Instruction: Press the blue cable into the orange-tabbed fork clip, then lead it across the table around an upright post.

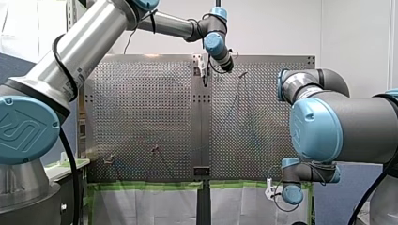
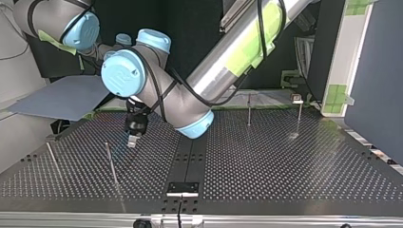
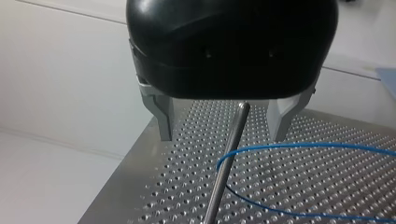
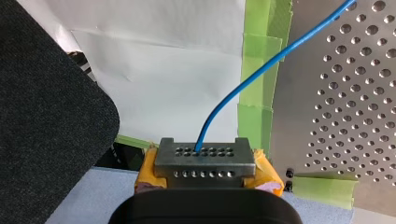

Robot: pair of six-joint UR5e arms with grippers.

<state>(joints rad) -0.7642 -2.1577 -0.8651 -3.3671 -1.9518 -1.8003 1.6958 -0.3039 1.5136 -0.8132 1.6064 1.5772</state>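
The blue cable [image 3: 299, 145] loops around a thin upright metal post [image 3: 229, 154] on the perforated table [image 3: 327, 182]. My left gripper [image 3: 220, 136] hangs just above, black with metal fingers [image 3: 161, 119], open, and the post's top stands between them without touching. In the top view it [image 2: 133, 138] hovers over the table's left half. My right gripper [image 4: 204, 151], with yellow pads, is shut on the blue cable [image 4: 243, 86], which rises from its perforated fingers towards the table. In the front view this gripper [image 1: 270, 189] sits low, off the near right edge.
More upright posts stand on the table [image 2: 285, 161]: two at the top view's right [image 2: 249, 109] [image 2: 300, 114] and one at its left [image 2: 112, 164] [image 2: 52, 159]. Green tape [image 4: 261, 70] and white paper [image 4: 163, 70] edge the table by my right gripper. A small silver clip [image 1: 155, 149] sits near the front edge.
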